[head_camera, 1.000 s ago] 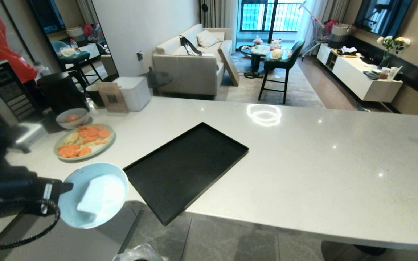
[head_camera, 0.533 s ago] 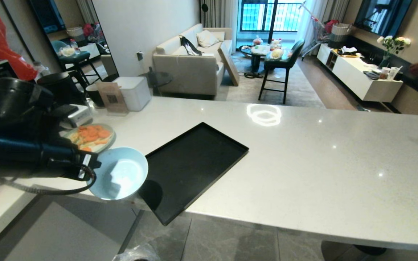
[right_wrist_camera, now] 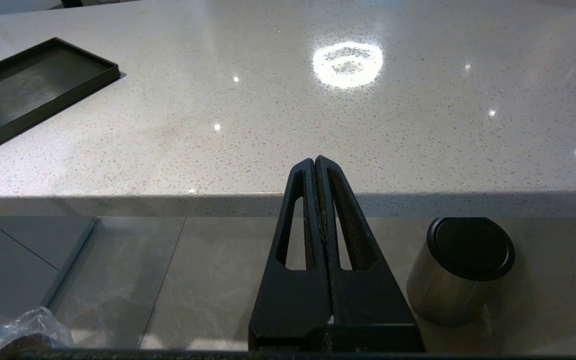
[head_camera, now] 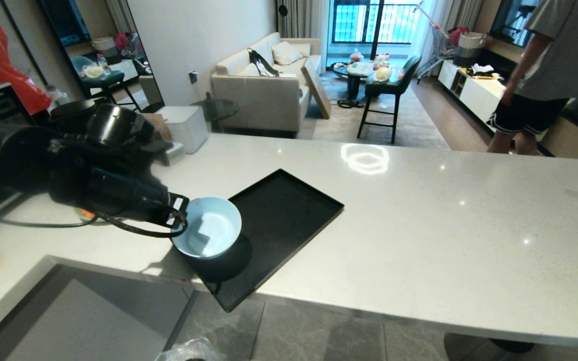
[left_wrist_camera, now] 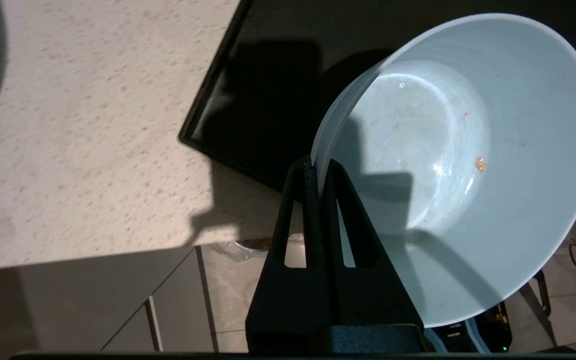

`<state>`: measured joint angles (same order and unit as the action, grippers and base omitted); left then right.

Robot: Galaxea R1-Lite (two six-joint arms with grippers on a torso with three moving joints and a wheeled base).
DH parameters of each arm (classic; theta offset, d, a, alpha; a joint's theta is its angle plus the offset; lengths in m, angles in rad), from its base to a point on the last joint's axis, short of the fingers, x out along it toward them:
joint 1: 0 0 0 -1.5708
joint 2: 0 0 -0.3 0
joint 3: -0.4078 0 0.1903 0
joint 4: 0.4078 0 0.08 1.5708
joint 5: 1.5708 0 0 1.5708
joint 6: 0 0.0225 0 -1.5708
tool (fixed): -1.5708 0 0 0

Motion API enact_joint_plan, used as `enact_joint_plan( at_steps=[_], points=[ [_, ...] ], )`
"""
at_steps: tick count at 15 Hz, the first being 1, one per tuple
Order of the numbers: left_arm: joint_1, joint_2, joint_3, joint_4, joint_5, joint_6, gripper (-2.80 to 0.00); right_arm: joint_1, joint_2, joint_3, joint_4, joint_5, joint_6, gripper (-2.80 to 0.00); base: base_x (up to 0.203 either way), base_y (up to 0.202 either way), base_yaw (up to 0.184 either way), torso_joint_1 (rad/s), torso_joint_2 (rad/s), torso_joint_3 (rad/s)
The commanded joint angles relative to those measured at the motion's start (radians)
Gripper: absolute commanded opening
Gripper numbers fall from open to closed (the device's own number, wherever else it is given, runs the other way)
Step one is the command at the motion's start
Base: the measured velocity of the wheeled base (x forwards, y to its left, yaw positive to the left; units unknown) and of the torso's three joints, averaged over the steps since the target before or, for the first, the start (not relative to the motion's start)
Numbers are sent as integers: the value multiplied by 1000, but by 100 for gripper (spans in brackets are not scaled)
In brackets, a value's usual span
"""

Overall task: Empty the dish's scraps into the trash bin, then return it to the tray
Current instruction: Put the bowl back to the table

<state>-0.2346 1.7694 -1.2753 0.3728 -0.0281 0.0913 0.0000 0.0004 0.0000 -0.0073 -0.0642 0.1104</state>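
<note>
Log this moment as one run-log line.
left tool: shut on dish rim | dish: emptied, over tray corner | right tool: shut, parked

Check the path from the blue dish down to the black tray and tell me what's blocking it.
Nothing visible blocks it. The left gripper is shut on the rim of the dish, which hangs tilted over the near left end of the tray. The tray surface in view is bare, with only the dish's shadow on it.

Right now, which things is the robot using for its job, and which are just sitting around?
For the job:
- dish, empty, pinched by left gripper
- tray
- trash bin, bag showing

Just around:
- right gripper, parked
- black-topped cylinder
- sofa
</note>
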Motion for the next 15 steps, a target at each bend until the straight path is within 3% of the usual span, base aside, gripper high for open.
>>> enact_joint_plan(
  at_steps=[1, 12, 15],
  points=[
    [-27, 84, -43, 9, -16, 1, -280, 0, 0, 0, 0, 0, 1, -280, 0, 0, 0, 0, 0, 0],
    [-78, 353, -537, 362, -68, 1, -280, 0, 0, 0, 0, 0, 0, -280, 0, 0, 0, 0, 0, 0],
    [-78, 436, -662, 404, -98, 0, -280, 0, 0, 0, 0, 0, 2, -280, 0, 0, 0, 0, 0, 0]
  ],
)
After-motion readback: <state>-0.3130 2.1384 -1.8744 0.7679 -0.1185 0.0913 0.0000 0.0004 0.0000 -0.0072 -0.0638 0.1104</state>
